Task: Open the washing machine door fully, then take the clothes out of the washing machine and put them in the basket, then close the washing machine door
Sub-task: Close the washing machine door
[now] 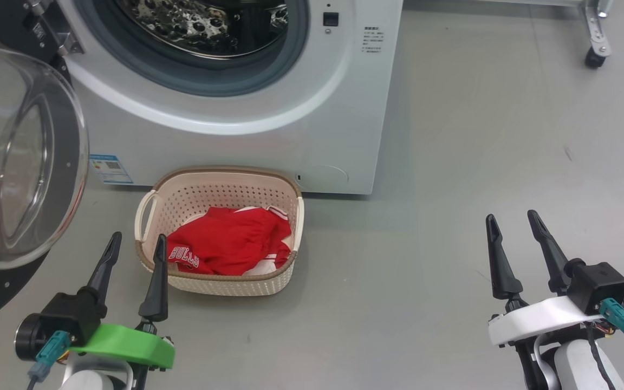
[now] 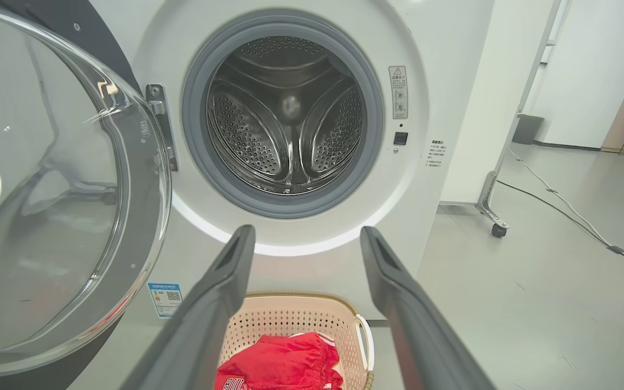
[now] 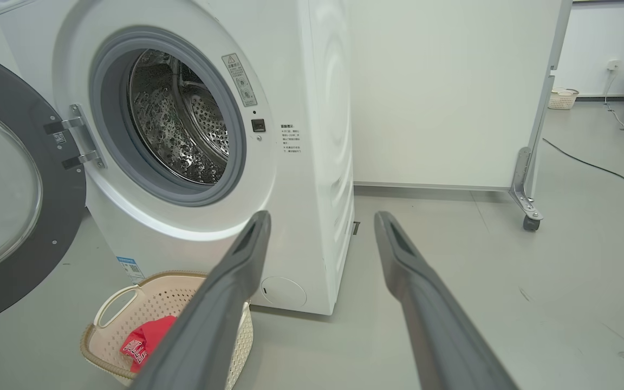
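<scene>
Grey smooth floor [image 1: 426, 244] spreads beneath both arms. At seven o'clock of the head view, the left gripper [image 1: 138, 235] holds its two long dark fingers spread wide, with nothing between them. Its inner finger overlaps the near left corner of the small cream perforated plastic basket with the brown woven-look rim [image 1: 220, 171], which lies at about two o'clock of that gripper. In the basket lie the red sports clothes with white trim and "BULLS" lettering [image 1: 225, 244].

At four o'clock of the view, the right gripper [image 1: 511, 214] is likewise fully spread and holds nothing. The basket sits at nine o'clock of it, well apart.

Just behind the basket, at twelve o'clock, stands the big white front-loading washing machine [image 1: 317, 124], its dimpled steel drum [image 1: 203, 21] exposed. At ten o'clock of the left gripper hangs the large round black-rimmed washing machine door with its bulging clear glass bowl [image 1: 19, 162], swung open.
</scene>
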### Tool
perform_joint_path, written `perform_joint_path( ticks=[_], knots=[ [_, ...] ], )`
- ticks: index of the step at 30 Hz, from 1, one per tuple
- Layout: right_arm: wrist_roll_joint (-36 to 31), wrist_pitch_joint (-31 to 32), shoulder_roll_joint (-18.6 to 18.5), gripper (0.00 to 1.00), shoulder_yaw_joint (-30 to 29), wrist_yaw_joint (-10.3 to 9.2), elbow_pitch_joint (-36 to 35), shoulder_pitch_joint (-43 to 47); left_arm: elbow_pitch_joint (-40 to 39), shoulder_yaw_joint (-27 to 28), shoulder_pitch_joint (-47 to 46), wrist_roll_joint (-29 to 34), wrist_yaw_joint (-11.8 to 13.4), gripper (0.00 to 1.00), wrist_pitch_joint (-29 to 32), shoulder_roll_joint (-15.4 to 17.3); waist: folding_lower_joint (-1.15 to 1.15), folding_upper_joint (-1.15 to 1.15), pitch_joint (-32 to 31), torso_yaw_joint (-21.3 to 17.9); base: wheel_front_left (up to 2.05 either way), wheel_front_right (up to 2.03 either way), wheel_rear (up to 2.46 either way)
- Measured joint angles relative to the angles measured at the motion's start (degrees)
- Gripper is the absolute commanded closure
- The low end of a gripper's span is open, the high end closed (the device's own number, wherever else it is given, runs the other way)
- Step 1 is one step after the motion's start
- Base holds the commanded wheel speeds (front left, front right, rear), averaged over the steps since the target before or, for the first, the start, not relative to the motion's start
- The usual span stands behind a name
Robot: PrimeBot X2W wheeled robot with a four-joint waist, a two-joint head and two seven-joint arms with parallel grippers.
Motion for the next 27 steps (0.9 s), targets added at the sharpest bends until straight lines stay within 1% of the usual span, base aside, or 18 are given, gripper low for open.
perform_joint_path(
  ticks=[3,9,27],
  knots=[
    [0.0,0.0,-0.02,0.0,0.05,0.0,-0.08,0.0,0.0,-0.07,-0.01,-0.01,0.0,0.0,0.0,0.0,0.0,0.0,0.12,0.77,0.0,0.0,0.0],
    [0.0,0.0,-0.34,0.0,0.45,0.0,-0.14,0.0,0.13,-0.32,-0.03,-0.02,0.0,0.0,0.0,0.0,0.0,0.0,0.47,3.67,0.0,0.0,0.0],
    [-0.01,0.0,-1.22,0.0,3.18,0.0,-0.01,0.0,0.31,-0.36,-0.04,-0.43,0.09,0.0,0.0,-0.01,0.0,0.0,0.38,14.91,0.0,0.0,0.0]
  ],
)
